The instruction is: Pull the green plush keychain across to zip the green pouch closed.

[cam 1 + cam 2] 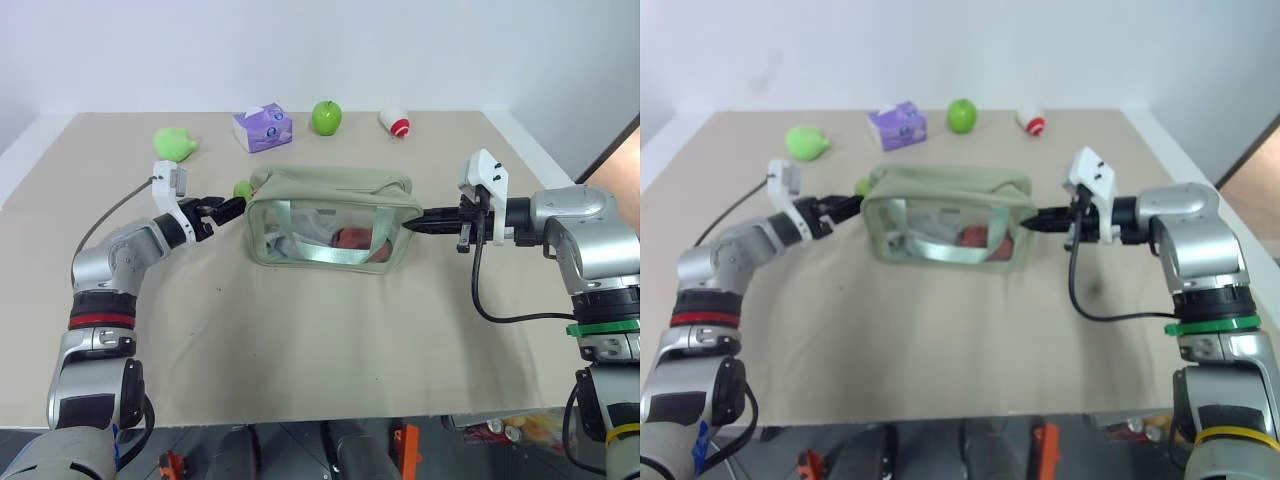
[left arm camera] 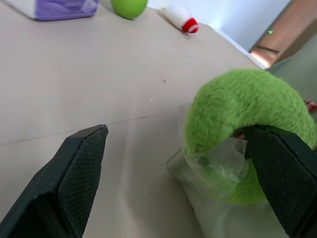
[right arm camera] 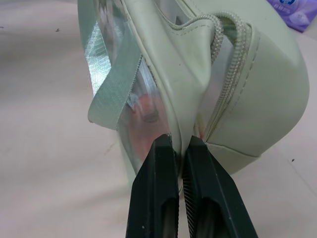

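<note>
The green pouch (image 1: 330,190) stands in the middle of the table, its clear window side facing me and something red inside. Its zipper (image 3: 233,59) gapes at the right end. The green plush keychain (image 1: 242,188) sits at the pouch's left end. My left gripper (image 1: 232,208) is level with it and open; in the left wrist view the fuzzy ring (image 2: 242,124) lies between the fingers (image 2: 74,183), against the one nearer the pouch. My right gripper (image 3: 181,140) is shut on the fabric at the pouch's right end (image 1: 412,222).
Along the back of the table lie a lime plush lump (image 1: 175,142), a purple tissue box (image 1: 262,127), a green apple (image 1: 326,117) and a small white-and-red item (image 1: 396,122). The tan table surface (image 1: 320,340) stretches in front of the pouch.
</note>
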Motion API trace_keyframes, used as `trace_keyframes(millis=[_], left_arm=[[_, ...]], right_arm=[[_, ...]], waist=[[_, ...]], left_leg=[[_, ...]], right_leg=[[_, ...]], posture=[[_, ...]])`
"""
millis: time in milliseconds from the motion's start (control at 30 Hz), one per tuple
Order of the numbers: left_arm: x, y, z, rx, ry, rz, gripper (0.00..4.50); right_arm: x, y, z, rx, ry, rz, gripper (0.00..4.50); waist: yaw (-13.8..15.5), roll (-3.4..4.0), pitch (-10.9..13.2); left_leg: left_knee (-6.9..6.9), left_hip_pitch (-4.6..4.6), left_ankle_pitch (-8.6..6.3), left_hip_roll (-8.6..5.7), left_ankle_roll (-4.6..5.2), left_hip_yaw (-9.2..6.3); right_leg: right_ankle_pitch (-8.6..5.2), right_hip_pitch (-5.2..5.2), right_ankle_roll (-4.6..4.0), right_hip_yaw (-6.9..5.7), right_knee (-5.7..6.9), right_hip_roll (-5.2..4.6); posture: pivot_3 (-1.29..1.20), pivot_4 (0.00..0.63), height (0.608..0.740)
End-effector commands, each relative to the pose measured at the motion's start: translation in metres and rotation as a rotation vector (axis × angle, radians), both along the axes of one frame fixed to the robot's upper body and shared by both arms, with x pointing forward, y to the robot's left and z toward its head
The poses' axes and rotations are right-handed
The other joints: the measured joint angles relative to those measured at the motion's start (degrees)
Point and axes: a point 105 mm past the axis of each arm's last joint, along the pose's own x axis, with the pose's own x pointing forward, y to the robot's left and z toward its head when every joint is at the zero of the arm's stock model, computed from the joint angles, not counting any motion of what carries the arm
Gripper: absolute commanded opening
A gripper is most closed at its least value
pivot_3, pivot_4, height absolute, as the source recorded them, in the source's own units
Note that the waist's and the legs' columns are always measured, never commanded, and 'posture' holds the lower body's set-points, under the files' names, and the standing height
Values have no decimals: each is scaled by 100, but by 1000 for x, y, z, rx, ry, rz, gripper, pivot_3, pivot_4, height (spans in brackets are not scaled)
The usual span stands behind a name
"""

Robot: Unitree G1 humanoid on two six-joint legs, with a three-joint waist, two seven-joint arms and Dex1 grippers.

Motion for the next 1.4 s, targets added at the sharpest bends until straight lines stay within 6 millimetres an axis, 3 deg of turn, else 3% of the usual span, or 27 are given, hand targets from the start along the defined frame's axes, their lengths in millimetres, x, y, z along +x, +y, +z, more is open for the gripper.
trace_keyframes(millis=[33,467,500,533,767,933,1233,1400], left_arm=[[-2,2,10,-6,-30,-22,4500],[-7,-18,-3,1,18,-84,4500],[-6,-18,-4,1,23,-79,3967],[-6,-18,-4,-2,24,-78,3798],[-6,-20,0,-10,8,-75,1233],[-5,-15,7,-14,-15,-57,1233],[-3,26,79,-47,-216,90,1233],[1,33,130,-39,-348,187,1233]], right_arm=[[-5,-1,20,14,-69,7,37],[-2,4,23,27,-80,20,37],[-2,4,23,27,-80,20,0],[-2,4,23,27,-79,20,0],[-3,4,20,26,-75,19,0],[-2,3,19,28,-73,18,0],[1,6,17,32,-70,25,0],[3,9,17,33,-70,35,0]], waist=[[1,0,0],[5,0,0],[5,0,0],[5,0,0],[5,0,0],[5,0,0],[-6,0,0],[-9,0,0]], left_leg=[[0,0,0,0,0,-1],[0,-2,0,-1,0,-2],[0,-2,0,-1,0,-2],[0,-1,0,-1,0,-1],[0,-1,0,-1,0,-2],[0,-1,0,-1,0,-2],[0,-1,0,0,0,-4],[2,-1,2,0,-3,-4]], right_leg=[[0,0,0,0,0,0],[1,1,3,1,0,-1],[1,1,3,1,0,-1],[1,1,3,1,0,-1],[1,2,3,1,0,-1],[1,2,3,1,0,0],[2,1,4,0,0,3],[4,2,8,1,-1,2]], posture=[[0,150,740],[0,150,740],[0,150,740],[0,150,740],[0,150,740],[0,150,740],[0,150,740],[0,150,740]])
